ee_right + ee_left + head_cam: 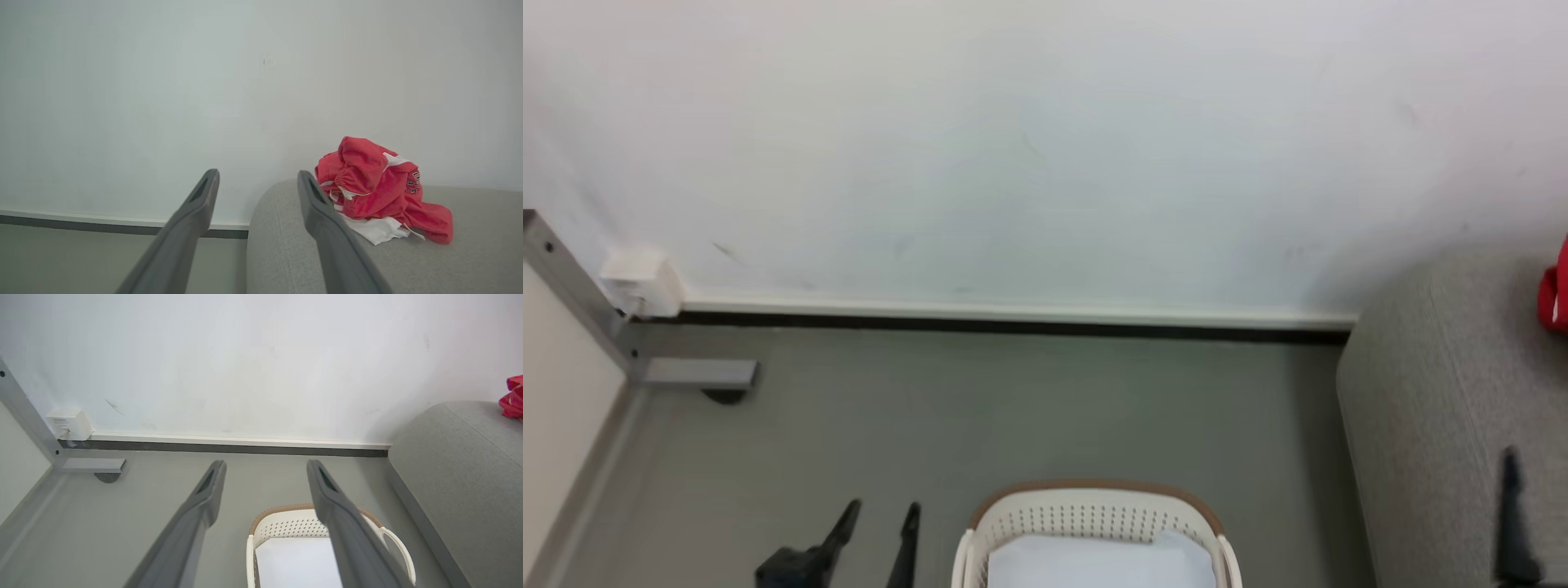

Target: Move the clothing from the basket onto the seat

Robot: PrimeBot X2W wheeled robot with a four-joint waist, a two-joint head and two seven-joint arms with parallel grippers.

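Grey floor [1013, 408], white wall [1045, 147]; we see clothing [1554, 294] on the seat [1437, 392] at three o'clock, basket [1094, 513] at six, left pincer [266, 465] and right pincer [257, 174] spread.

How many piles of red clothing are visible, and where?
1: a crumpled pile of red clothing on the seat. The basket shows pale cloth; more may hide below.

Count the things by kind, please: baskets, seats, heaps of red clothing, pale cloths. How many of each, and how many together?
basket: 1
seat: 1
heap of red clothing, lying on the seat: 1
pale cloth, inside the basket: 1
Total: 4
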